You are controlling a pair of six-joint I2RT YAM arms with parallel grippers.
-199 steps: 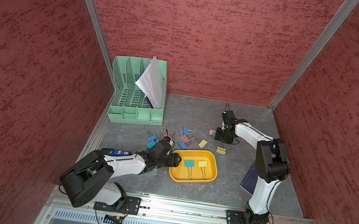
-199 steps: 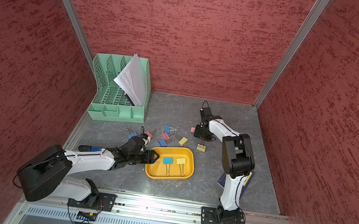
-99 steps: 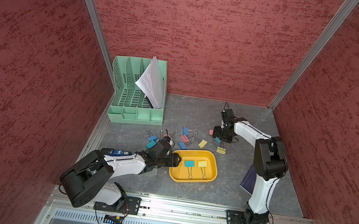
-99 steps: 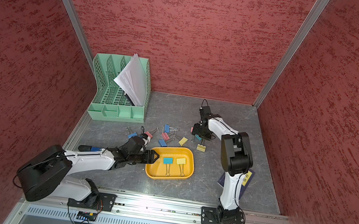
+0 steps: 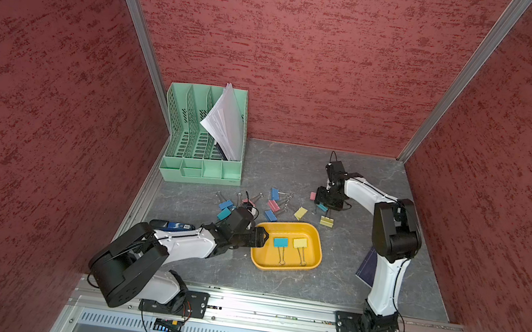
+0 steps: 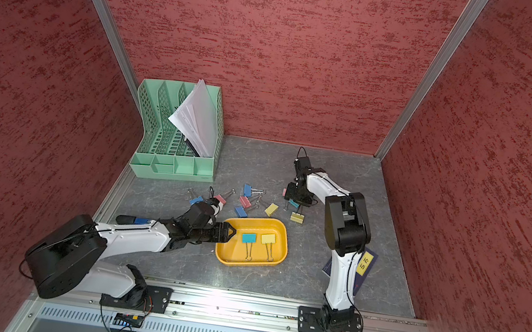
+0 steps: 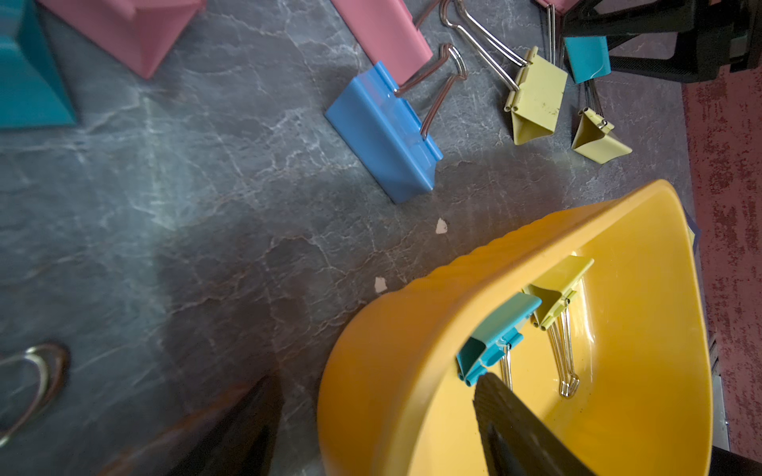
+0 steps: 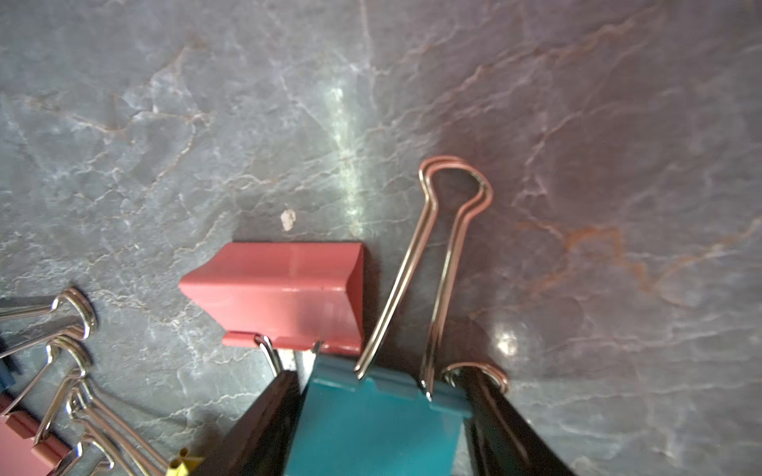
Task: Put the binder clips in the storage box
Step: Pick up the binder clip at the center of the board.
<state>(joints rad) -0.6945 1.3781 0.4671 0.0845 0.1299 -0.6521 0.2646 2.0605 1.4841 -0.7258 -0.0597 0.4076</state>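
R claw is pinching the teal clip by its body sides (one wire handle sticking out fwd), pink clip lying just ahead on the bench. L claw is gaping, straddling the storage box wall, prob. steadying it.

The grey tabletop bears scattered binder clips between left gripper and right gripper, the storage box at the left gripper.

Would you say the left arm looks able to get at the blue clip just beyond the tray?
Probably yes: the left gripper stands open astride the tray rim, and the blue clip lies uncovered close by; it would have to lift clear first.
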